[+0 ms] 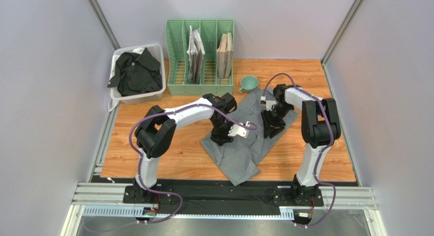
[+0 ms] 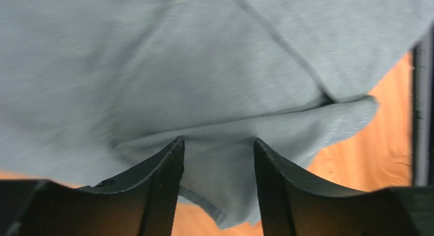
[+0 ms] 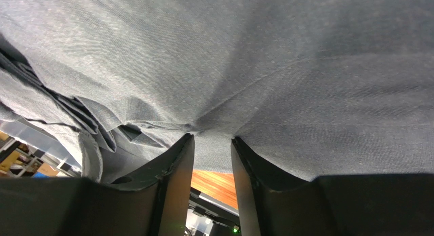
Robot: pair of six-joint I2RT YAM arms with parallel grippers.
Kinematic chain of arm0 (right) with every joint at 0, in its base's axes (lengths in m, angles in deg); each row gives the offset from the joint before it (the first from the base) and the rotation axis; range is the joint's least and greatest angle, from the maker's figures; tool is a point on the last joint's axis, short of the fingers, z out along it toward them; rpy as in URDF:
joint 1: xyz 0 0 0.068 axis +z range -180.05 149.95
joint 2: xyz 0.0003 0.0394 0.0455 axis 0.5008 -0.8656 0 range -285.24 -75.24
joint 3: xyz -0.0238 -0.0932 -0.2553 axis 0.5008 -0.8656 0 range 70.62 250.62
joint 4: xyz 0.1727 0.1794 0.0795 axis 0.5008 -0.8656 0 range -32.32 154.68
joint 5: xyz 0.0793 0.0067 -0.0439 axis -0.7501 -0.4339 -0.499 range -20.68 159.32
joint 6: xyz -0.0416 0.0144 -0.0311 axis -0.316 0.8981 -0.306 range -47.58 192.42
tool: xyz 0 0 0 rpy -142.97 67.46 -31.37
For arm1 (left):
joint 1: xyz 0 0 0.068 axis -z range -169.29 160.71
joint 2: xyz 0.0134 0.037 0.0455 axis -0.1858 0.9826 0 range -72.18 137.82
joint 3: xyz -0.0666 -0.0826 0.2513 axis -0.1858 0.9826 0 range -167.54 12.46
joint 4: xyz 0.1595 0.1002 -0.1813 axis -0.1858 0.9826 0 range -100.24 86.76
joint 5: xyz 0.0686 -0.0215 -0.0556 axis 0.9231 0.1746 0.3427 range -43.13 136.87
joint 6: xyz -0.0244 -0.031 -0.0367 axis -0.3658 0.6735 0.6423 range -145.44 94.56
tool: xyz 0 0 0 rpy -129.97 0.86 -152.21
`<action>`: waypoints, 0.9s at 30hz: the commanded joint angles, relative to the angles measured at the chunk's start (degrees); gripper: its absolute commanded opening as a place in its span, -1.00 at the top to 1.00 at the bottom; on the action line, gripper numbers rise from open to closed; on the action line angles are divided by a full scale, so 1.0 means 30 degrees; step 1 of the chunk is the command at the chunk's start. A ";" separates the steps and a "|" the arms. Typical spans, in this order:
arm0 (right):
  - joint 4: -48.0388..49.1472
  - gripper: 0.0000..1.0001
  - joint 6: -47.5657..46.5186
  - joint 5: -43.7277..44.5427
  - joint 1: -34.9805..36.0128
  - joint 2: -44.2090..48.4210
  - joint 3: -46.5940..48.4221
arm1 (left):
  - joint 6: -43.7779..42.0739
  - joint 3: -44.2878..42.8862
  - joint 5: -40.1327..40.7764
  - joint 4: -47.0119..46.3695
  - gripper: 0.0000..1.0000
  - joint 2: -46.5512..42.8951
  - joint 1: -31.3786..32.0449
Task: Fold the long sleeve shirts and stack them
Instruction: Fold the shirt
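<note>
The mid-grey long sleeve shirt [image 1: 238, 155] lies rumpled across the middle of the wooden table. My left gripper [image 1: 222, 138] is down on its left edge. In the left wrist view the gripper [image 2: 216, 142] is open, with a hemmed flap of the grey shirt [image 2: 204, 68] lying loose between the fingers. My right gripper [image 1: 270, 130] is at the shirt's right edge. In the right wrist view that gripper [image 3: 213, 138] has its jaws a little apart, tips against the puckered grey shirt [image 3: 285, 68]. The black long sleeve shirt [image 1: 135, 73] is heaped in a basket.
The white basket [image 1: 153, 97] stands at the back left. Beside it is a green slotted file rack [image 1: 173, 48] holding papers and boards. A green cup [image 1: 249, 83] sits just behind the grey shirt. Bare wood [image 1: 153, 154] lies to the left of the shirt.
</note>
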 commanded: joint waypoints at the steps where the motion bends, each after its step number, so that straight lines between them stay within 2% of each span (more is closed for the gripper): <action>1: 0.0674 0.22 0.0417 0.1116 -0.0064 -0.0372 -0.0537 | 0.0299 0.0975 -0.0329 0.2566 -0.14 0.0431 0.1408; 8: 0.0115 0.26 -0.1398 0.2258 0.0462 0.1795 -0.2793 | 0.2234 0.4722 -0.2260 0.2829 -0.08 -0.1236 0.3983; 11: 0.0377 0.26 -0.2071 0.2027 0.1807 0.2030 -0.3291 | 0.3376 0.5488 -0.3928 0.2858 -0.07 -0.2232 0.4805; 16: 0.1724 0.24 -0.2455 0.3018 0.5996 0.1538 -0.2827 | 0.5135 0.6192 -0.7030 0.2917 -0.07 -0.3871 0.5512; 18: 0.1902 0.23 -0.2339 0.3078 0.7078 0.0717 -0.1540 | 0.5631 0.6543 -0.7798 0.2685 -0.09 -0.4720 0.5132; 19: 0.1873 0.23 -0.2367 0.3165 0.7316 -0.0186 -0.0955 | 0.5721 0.6951 -0.8380 0.2538 -0.11 -0.6059 0.4870; 21: 0.1844 0.24 -0.2483 0.3166 0.7930 -0.1013 0.0627 | 0.6275 0.7480 -0.9407 0.2070 -0.34 -0.7879 0.3292; 22: 0.1815 0.24 -0.2658 0.3137 0.8166 -0.1654 0.1126 | 0.6888 0.8004 -1.0050 0.1720 -0.50 -0.9890 0.1893; 23: 0.1844 0.24 -0.2747 0.3050 0.8545 -0.1950 0.2146 | 0.7938 0.8213 -1.0259 0.1078 -0.53 -1.0926 0.1183; 25: 0.1844 0.24 -0.3010 0.2991 0.9015 -0.2419 0.3031 | 0.8765 0.8593 -1.0001 0.0751 -0.58 -1.4031 -0.0396; 27: 0.1815 0.24 -0.3741 0.2960 0.9777 -0.3093 0.4320 | 1.0172 0.8887 -0.8136 -0.0127 -0.62 -1.7010 -0.0902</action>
